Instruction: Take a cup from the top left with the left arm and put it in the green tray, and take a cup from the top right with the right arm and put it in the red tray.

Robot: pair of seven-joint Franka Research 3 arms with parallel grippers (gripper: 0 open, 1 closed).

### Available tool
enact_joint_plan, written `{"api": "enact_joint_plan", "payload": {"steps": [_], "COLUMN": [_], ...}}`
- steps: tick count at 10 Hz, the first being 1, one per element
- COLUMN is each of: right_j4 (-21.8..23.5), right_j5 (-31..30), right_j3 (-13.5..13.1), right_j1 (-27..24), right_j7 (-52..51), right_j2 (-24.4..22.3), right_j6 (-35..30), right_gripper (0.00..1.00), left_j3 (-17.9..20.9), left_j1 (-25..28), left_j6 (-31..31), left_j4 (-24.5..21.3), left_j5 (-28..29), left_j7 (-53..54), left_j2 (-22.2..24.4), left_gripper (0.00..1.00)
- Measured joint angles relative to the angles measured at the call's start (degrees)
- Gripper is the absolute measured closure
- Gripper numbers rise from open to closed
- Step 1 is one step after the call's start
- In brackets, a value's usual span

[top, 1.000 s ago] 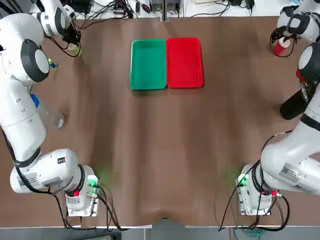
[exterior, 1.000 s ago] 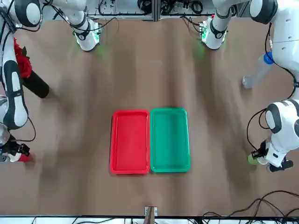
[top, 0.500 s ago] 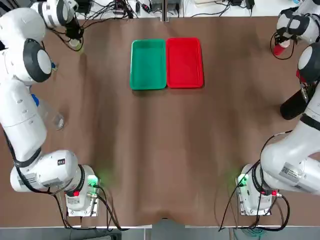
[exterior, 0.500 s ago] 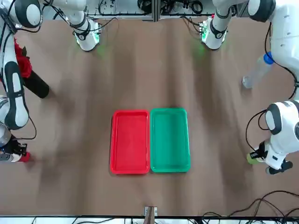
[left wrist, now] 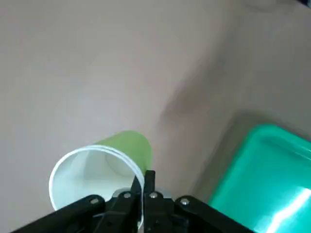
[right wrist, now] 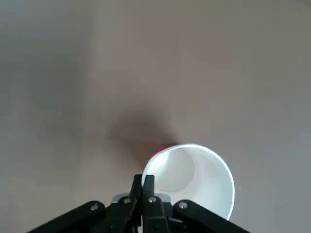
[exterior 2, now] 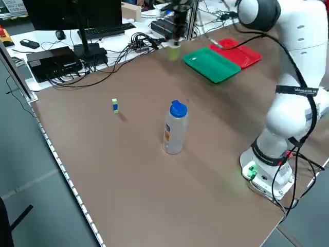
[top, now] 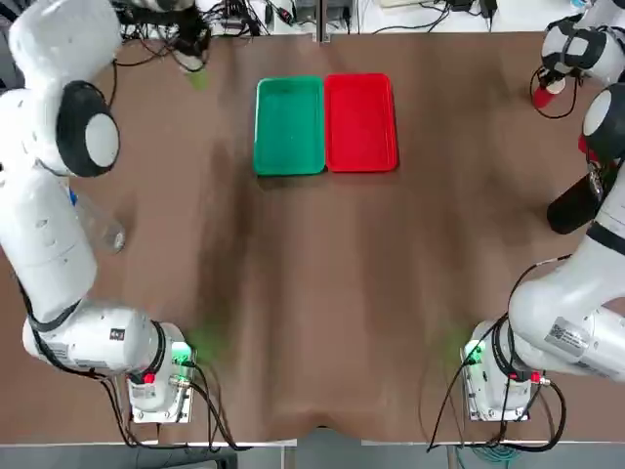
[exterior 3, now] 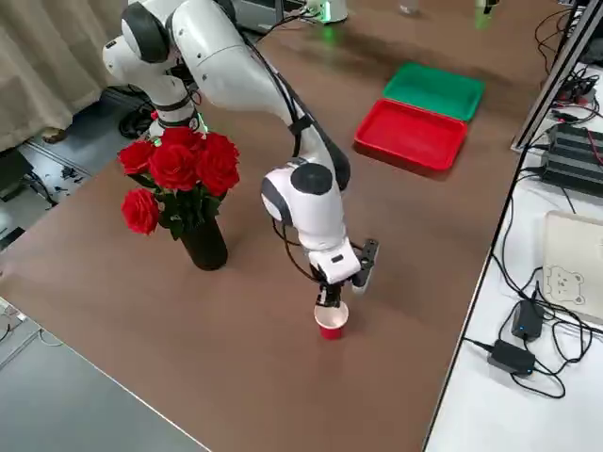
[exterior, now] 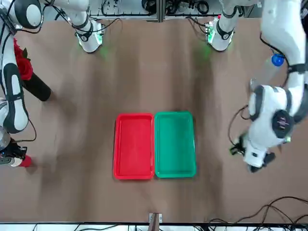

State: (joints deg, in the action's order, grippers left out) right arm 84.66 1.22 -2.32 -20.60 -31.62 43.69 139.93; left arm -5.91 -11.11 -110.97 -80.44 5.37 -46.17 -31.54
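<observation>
left gripper [left wrist: 142,194] pinches the green cup [left wrist: 104,167] near the green tray [top: 289,125]; right gripper [right wrist: 144,190] pinches the red cup [right wrist: 192,174]; both trays empty, red tray [top: 360,122] right beside the green one

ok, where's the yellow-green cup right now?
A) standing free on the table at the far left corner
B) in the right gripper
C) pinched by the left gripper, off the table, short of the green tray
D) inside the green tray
C: the left gripper is shut on the rim of the yellow-green cup, with the green tray off to one side and holding nothing.
</observation>
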Motion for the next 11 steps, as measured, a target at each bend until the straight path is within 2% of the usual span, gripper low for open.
{"api": "enact_joint_plan", "payload": {"steps": [2,4,5,9,11], "right_j4": [-3.97,-7.59,-8.30,-8.51,-8.32], "right_j5": [0.02,0.15,0.26,0.58,0.70], "right_j3": [0.39,0.69,0.94,1.55,1.65], "right_j1": [3.62,9.03,12.33,28.74,36.45], "right_j7": [9.29,24.75,34.57,77.02,90.39], "right_j2": [-0.19,-1.47,-2.75,-6.53,-6.53], "right_j6": [-10.29,-18.58,-20.48,-23.12,-23.13], "right_gripper": [0.98,0.98,0.98,0.98,0.98], "left_j3": [-0.08,0.06,0.22,0.37,0.53], "left_j1": [-8.31,-14.61,-16.87,-18.37,-18.37], "left_j6": [-0.63,-4.78,-7.93,-14.26,-15.55], "left_j4": [-0.53,0.83,1.44,2.58,2.71], "left_j5": [-1.16,-1.52,-1.52,-1.52,-1.52], "left_j7": [-11.30,-19.40,-21.66,-22.49,-22.36], "left_j2": [-0.68,-3.67,-6.01,-12.86,-13.67], "left_gripper": [0.98,0.98,0.98,0.98,0.96]}}
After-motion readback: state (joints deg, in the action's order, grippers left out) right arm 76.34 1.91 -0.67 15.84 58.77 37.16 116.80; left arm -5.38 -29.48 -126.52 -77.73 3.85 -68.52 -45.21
